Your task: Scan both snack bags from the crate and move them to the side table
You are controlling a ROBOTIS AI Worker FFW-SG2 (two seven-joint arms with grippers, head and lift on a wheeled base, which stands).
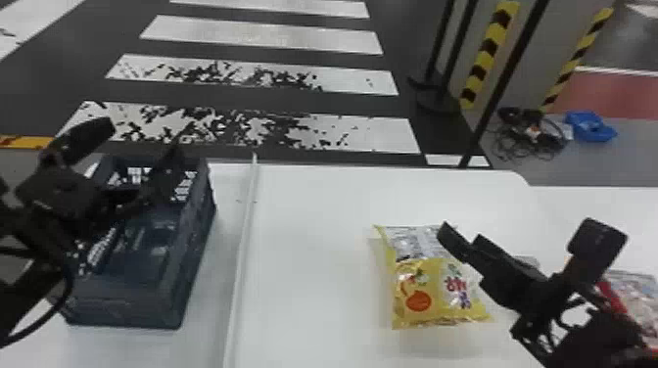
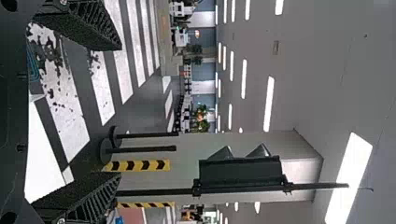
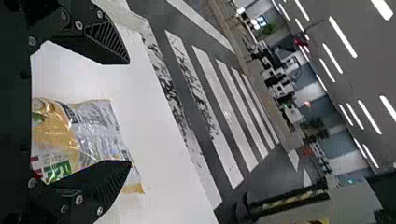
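Right end effector (image 1: 522, 236) near yellow bag (image 1: 431, 293).

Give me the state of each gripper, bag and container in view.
Left gripper: open, holding nothing.
Right gripper: open, holding nothing.
Yellow snack bag: lying flat, not gripped.
Snack bag with red edging: lying down, partly hidden.
Dark blue crate: upright, open-topped.

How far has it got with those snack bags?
The red bag, far right, looks delivered; the yellow bag is out of the crate too. Both grippers are open, holding nothing. Moving the yellow one off the middle table seems left; scanning I can't judge.
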